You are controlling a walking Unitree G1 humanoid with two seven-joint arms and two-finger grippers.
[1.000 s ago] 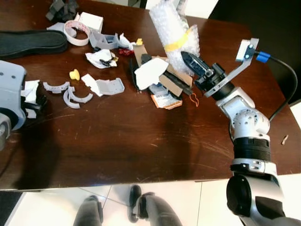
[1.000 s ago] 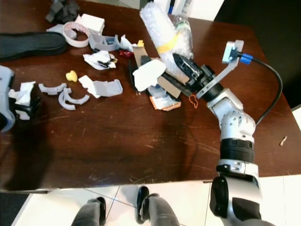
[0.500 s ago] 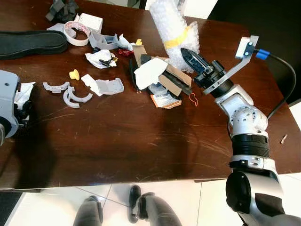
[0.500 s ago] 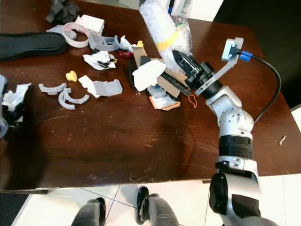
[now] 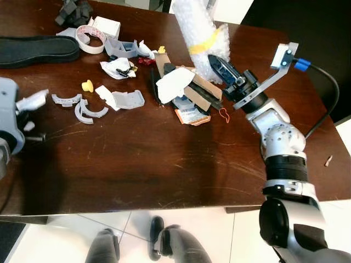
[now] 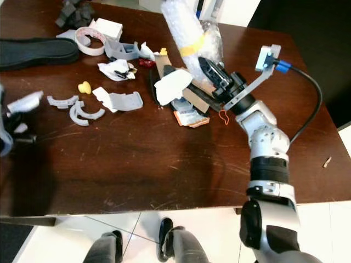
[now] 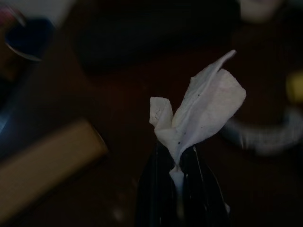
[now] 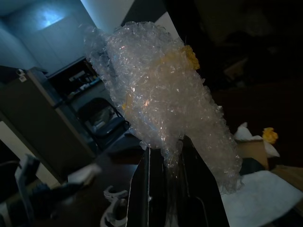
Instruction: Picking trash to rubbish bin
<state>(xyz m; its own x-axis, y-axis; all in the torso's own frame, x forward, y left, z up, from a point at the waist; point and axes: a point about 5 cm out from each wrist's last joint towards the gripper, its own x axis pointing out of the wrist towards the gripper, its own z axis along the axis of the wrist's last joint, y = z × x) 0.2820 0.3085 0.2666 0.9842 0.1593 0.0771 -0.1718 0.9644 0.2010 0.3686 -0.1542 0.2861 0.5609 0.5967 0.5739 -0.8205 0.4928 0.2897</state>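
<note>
A roll of bubble wrap bound with yellow tape stands tilted at the back of the dark wooden table. My right gripper is shut on its lower end, and in the right wrist view the black fingers pinch the wrap. At the table's left edge my left gripper is shut on a crumpled white paper scrap, which sticks up from the fingers. A pile of cardboard, white paper and wrappers lies just left of the right gripper.
Grey plastic arcs, a yellow piece, crumpled paper, a white box and a black insole lie on the left half. A person's shoes stand on the tiled floor by the front edge.
The right gripper and the bubble wrap roll have barely moved. The left arm has barely moved, and the paper scrap now points right, toward the middle of the table.
</note>
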